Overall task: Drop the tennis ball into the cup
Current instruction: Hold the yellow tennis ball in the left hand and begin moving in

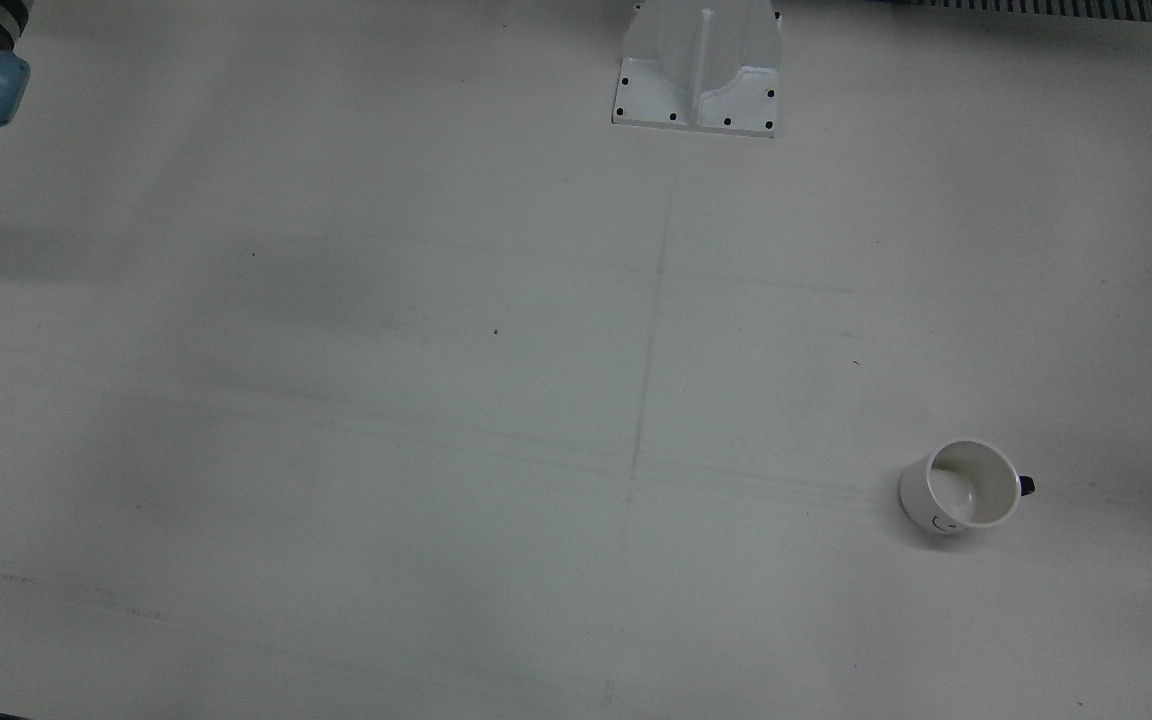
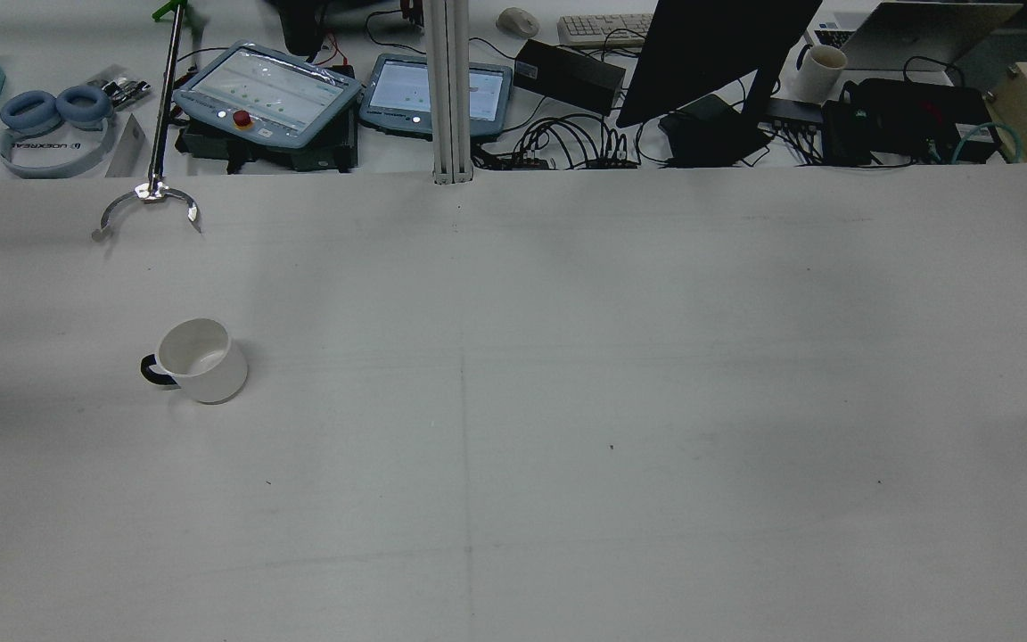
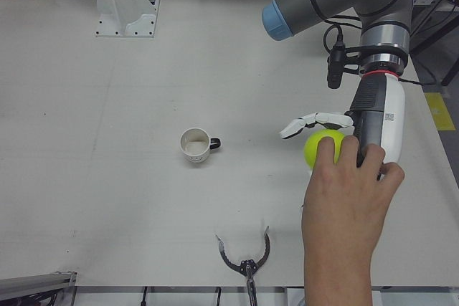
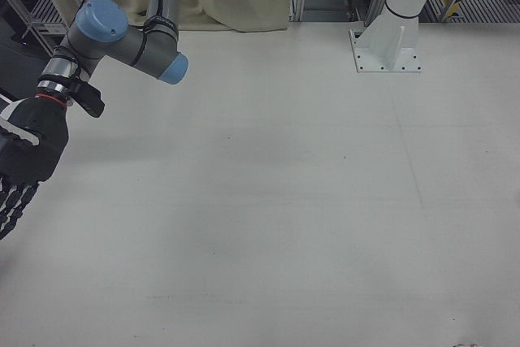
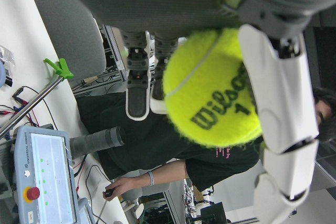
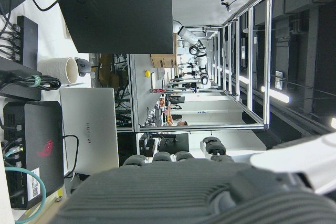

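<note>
The tennis ball (image 3: 324,150) sits at the right of the left-front view, in the air above the surface (image 3: 107,198), against the left hand (image 3: 337,127). A person's hand (image 3: 350,184) reaching up from the bottom edge covers the ball's lower right part, so how much of the hold is the robot's and how much the person's is hard to tell there. In the left hand view the ball (image 5: 212,90) fills the upper middle, pressed to the palm at the top, with white fingers (image 5: 281,98) lying along its right side and two more fingertips just left of it; its printed lettering runs slanted across the face. Being round, it has no long axis.

The cup (image 3: 195,144) stands upright well to the ball's left in the left-front view, mouth up, its dark handle pointing toward the frame's right. In the front view the cup (image 1: 961,487) is at the lower right, the handle showing as a small dark tab at its right side.

The right hand (image 4: 20,164) is cut off by the left edge of the right-front view; its dark fingers reach out nearly level and apart, holding nothing.
</note>
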